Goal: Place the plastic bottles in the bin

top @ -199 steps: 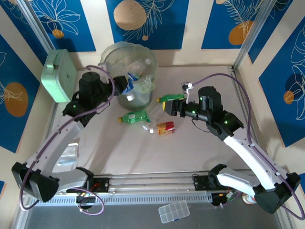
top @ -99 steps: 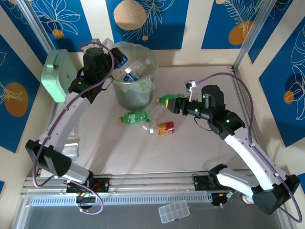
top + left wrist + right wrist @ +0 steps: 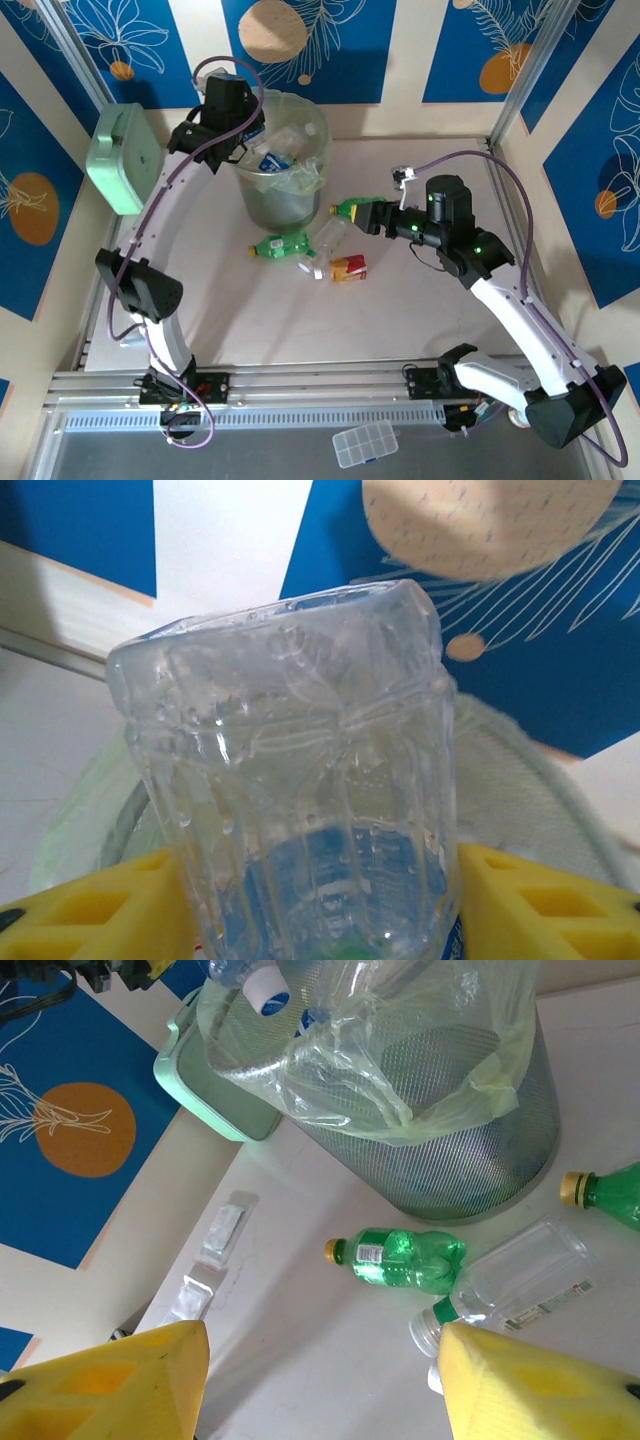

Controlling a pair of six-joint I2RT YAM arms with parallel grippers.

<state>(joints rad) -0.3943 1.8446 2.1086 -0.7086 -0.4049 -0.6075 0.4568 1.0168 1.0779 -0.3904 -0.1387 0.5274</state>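
Note:
The bin (image 3: 275, 160) stands at the back, bag-lined, with several plastic bottles inside. My left gripper (image 3: 243, 122) hangs over its left rim. In the left wrist view, a clear bottle with a blue label (image 3: 300, 780) stands between the yellow fingers (image 3: 90, 905) and touches both. On the table lie a green bottle (image 3: 283, 244), a clear bottle (image 3: 327, 238) and a second green bottle (image 3: 349, 208). My right gripper (image 3: 368, 216) hovers open just right of that second green bottle, nothing between its fingers (image 3: 140, 1380). Below it I see two green bottles (image 3: 405, 1258), the clear bottle (image 3: 520, 1280) and the bin's mesh wall (image 3: 470, 1150).
A mint-green square box (image 3: 122, 158) leans at the left wall beside the bin. A small red packet (image 3: 349, 267) and white caps lie near the bottles. Two clear sachets (image 3: 215, 1235) lie on the table's left side. A clear compartment box (image 3: 365, 443) sits at the front edge.
My left arm has risen and swung back from beside the bin to over its left rim, carrying the clear bottle. The right arm has barely moved.

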